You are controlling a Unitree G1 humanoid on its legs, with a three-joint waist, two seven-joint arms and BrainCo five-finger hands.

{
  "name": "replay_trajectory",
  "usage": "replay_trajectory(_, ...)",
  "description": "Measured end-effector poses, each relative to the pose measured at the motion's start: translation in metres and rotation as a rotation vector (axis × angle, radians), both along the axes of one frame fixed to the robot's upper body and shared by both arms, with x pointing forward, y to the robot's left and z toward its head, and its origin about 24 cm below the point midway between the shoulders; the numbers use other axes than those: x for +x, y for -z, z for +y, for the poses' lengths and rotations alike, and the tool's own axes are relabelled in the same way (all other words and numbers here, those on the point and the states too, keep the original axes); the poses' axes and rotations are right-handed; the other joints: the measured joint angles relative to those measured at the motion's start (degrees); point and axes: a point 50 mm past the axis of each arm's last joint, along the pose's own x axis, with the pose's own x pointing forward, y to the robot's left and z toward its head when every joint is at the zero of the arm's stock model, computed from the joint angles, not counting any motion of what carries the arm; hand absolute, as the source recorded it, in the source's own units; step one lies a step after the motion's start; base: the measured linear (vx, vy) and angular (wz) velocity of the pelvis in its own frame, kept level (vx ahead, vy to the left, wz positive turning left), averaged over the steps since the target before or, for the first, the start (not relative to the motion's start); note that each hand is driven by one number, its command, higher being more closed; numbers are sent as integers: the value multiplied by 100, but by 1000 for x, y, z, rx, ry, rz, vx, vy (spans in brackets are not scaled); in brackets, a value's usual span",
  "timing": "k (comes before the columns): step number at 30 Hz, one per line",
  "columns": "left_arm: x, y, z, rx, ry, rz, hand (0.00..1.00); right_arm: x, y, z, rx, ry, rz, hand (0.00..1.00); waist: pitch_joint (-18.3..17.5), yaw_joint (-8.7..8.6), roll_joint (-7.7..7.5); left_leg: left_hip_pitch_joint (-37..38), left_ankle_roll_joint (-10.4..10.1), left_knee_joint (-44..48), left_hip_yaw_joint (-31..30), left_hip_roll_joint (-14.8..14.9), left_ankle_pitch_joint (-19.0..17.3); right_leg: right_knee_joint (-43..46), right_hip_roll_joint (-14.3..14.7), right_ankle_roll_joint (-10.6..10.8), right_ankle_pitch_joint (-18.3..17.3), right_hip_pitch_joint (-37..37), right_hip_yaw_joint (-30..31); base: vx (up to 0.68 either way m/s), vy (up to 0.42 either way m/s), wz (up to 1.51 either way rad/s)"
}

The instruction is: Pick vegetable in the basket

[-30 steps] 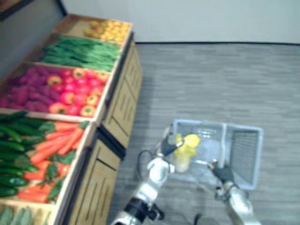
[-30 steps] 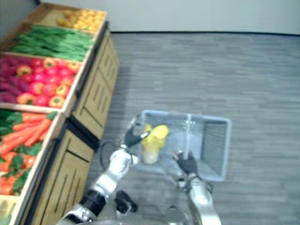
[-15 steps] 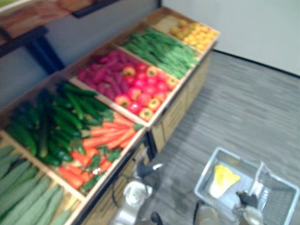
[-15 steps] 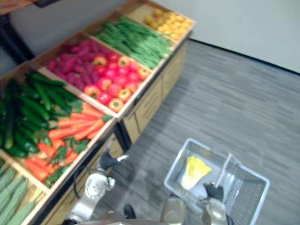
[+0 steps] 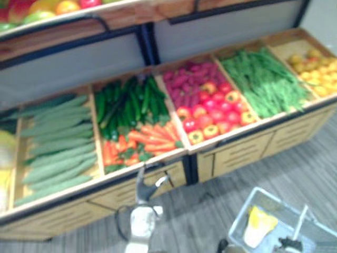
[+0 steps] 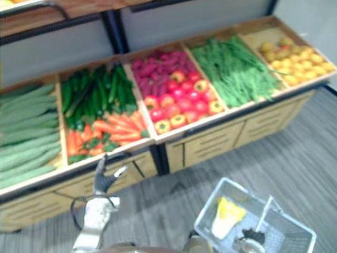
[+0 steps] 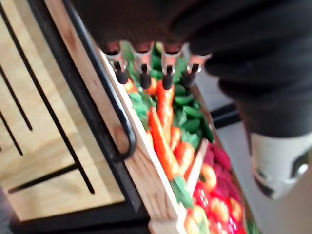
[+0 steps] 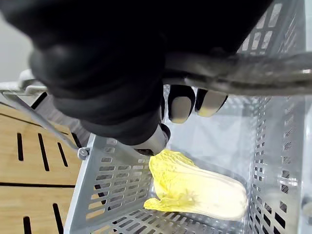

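Several vegetable bins line the wooden counter [image 5: 239, 153] in the left eye view. The left robot hand [image 5: 145, 182] stands raised at its front edge, facing the carrots [image 5: 145, 138], likely to pick one.

Left wrist view: its fingers [image 7: 145, 73] are straight and empty, aimed at the carrots.

Right wrist view: the right robot hand [image 8: 112, 92] curls round the handle [image 8: 243, 68] of the basket [image 8: 112, 185], carrying it; a yellow cabbage [image 8: 200, 187] lies inside.

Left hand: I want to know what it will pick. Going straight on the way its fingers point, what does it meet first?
Most likely the carrots, just past the stand's wooden front rim. The left hand aims its straight fingers there, though depth is unclear.
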Motion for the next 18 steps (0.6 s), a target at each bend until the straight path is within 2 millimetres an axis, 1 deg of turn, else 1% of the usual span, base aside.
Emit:
replay_trajectory(1, 2, -1, 0, 2, 4, -5, 0, -10, 3, -2, 14, 57, 15, 100, 2, -15, 4, 104, 2, -227, 208, -75, 13, -21, -7, 0, 0, 241, -335, 86, 18, 154)
replay_trajectory(2, 3, -1, -1, 2, 8, -6, 0, -17, 5, 0, 26, 81, 27, 100, 10, -20, -20, 170, -45, -341, 76, -128, 70, -24, -26, 0, -1, 391, -499, 95, 76, 159)
replay_trajectory(3, 6, -3, -4, 2, 23, -12, 0, -31, 9, 3, 43, 123, 51, 100, -1, -42, -80, 249, -45, -551, -311, -276, 174, 82, -107, 8, -14, 627, -830, 79, 108, 163)
replay_trajectory(4, 9, -4, -7, 8, 48, -18, 0, -42, 10, 3, 45, 154, 61, 100, -6, -81, -91, 253, -42, -729, -690, -388, 227, 531, -266, -10, -77, 650, -1045, 75, 119, 163)
replay_trajectory(5, 10, -4, -9, 12, 61, -17, 0, -45, 10, 3, 44, 172, 58, 100, -5, -126, -94, 241, -36, -823, -864, -438, 230, 873, -369, -15, -88, 565, -1029, 43, 104, 145)
replay_trajectory(6, 13, -3, -7, 28, 73, -13, 0, -46, 8, 1, 42, 194, 40, 100, -17, -185, -137, 254, 35, -1063, -1155, -565, 275, 1664, -596, -30, -76, 232, -637, 59, 65, 118)
replay_trajectory(7, 15, -5, -1, 57, 77, -15, 0, -46, 9, 5, 53, 213, 23, 100, -34, -259, -151, 242, 130, -1193, -1384, -637, 379, 2183, -609, -31, -245, -170, 100, 67, 17, 107)
replay_trajectory(8, 17, -6, 5, 75, 72, -14, 0, -47, 10, 8, 64, 221, 23, 100, -15, -307, -183, 205, 126, -1239, -1506, -638, 413, 2131, -515, 33, -437, -265, 433, 78, -50, 94)
replay_trajectory(9, 21, -5, 16, 111, 57, -3, 0, -48, 13, 16, 85, 225, 27, 100, -41, -307, -297, 169, 86, -1335, -1659, -641, 504, 1815, -357, 64, -579, -374, 817, 87, -108, 80)
replay_trajectory(10, 22, -3, 28, 147, 44, 16, 0, -46, 15, 23, 105, 228, 23, 100, -55, -310, -425, 164, 16, -1366, -1781, -644, 597, 1301, -283, 104, -548, -394, 1003, 95, -128, 70)
replay_trajectory(11, 22, -2, 32, 162, 42, 26, 0, -46, 16, 26, 114, 229, 23, 100, -68, -324, -490, 182, -13, -1380, -1819, -665, 652, 968, -269, 165, -486, -372, 1068, 130, -161, 49)
replay_trajectory(12, 21, -3, 37, 179, 36, 30, 0, -46, 17, 30, 124, 227, 23, 100, -75, -317, -598, 257, -73, -1433, -1823, -736, 693, 471, -267, 211, -297, -289, 1159, 127, -192, 32)
replay_trajectory(13, 20, -1, 43, 193, 26, 50, 0, -43, 17, 31, 128, 219, 21, 100, -71, -319, -637, 475, -186, -1615, -1830, -864, 779, 180, -316, 411, 163, -174, 1271, 164, -199, 11)
replay_trajectory(14, 18, 2, 42, 182, 20, 60, 0, -41, 16, 27, 116, 206, 18, 100, -116, -299, -498, 592, -223, -1771, -1734, -774, 863, 74, -207, 373, 192, -94, 1284, 118, -152, -6)
replay_trajectory(16, 19, 1, 39, 166, 11, 52, 0, -32, 13, 22, 100, 187, -5, 100, -77, -294, -291, 680, -295, -1861, -1596, -684, 868, -74, -56, 356, 203, -72, 1346, 96, -91, -38)
replay_trajectory(17, 20, 0, 37, 165, 12, 44, 0, -24, 10, 20, 91, 178, -27, 100, -73, -307, -61, 731, -337, -1861, -1444, -587, 860, -168, 85, 296, 257, -35, 1448, 108, -96, -49)
replay_trajectory(18, 21, -1, 36, 171, 16, 41, 0, -23, 9, 19, 87, 174, -32, 100, -73, -317, -1, 756, -345, -1862, -1398, -550, 858, -214, 133, 280, 272, -12, 1477, 122, -116, -51)
